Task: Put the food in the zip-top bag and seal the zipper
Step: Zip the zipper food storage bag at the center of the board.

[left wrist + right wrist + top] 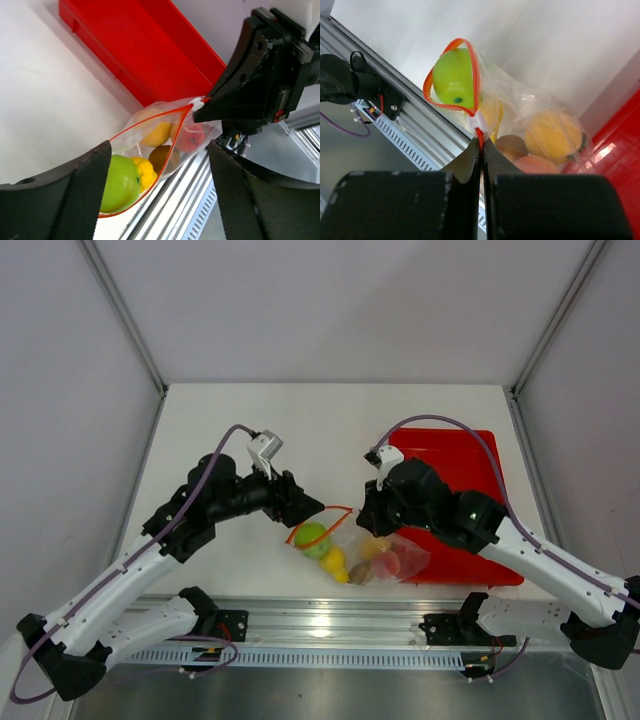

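The clear zip-top bag [385,552] lies near the table's front edge with the food inside: a green apple [313,537], a yellow pear [334,564], a brownish piece [361,573], an orange piece [378,546] and a red-pink piece [410,562]. Its orange-red zipper [322,513] stands open in a loop around the apple [452,77]. My right gripper [481,145] is shut on the zipper [478,131] beside its white slider [478,121]. My left gripper [157,192] is open, its fingers either side of the bag's mouth [150,160], holding nothing.
A red rectangular tray [470,455] lies at the right, under my right arm. The metal rail [330,620] of the arm bases runs just in front of the bag. White walls enclose the table on three sides.
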You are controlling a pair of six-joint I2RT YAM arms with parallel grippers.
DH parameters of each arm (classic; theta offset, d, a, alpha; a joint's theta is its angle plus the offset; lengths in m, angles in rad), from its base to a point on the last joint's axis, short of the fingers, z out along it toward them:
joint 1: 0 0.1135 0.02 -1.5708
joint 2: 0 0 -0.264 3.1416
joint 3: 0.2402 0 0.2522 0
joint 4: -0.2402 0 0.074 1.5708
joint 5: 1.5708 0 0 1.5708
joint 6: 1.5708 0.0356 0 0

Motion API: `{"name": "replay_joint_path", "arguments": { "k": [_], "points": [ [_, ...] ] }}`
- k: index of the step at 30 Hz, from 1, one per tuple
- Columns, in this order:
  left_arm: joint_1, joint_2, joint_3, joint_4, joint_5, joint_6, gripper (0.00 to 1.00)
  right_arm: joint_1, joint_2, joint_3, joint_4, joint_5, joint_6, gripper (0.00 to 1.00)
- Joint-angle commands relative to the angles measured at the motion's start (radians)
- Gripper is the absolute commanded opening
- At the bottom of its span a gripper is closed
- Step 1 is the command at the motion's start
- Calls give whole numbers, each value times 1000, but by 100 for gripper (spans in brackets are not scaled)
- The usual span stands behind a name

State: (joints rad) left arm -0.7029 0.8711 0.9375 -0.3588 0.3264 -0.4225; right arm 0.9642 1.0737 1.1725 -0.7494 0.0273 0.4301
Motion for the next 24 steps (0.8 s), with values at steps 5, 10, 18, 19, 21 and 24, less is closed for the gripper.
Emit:
{"name": "replay_joint_path", "arguments": {
  "k": [5, 10, 18, 19, 21, 24],
  "points": [
    [-15, 61, 23, 81, 171, 47, 83, 10, 54, 93, -22, -104, 21, 0],
    [-59, 57, -20, 176, 203, 96, 83, 7, 26, 96, -19, -136, 6, 0],
    [-102, 62, -97, 316, 250, 153, 73, -25, -3, 76, 12, -289, -36, 0],
    [-102, 60, -111, 334, 255, 148, 69, -28, -1, 73, 13, -302, -39, 0],
    [-102, 59, -134, 398, 269, 140, 65, -36, -4, 69, 19, -329, -39, 0],
    [-102, 45, -167, 475, 266, 117, 58, -45, -3, 56, 38, -363, -39, 0]
  ]
}}
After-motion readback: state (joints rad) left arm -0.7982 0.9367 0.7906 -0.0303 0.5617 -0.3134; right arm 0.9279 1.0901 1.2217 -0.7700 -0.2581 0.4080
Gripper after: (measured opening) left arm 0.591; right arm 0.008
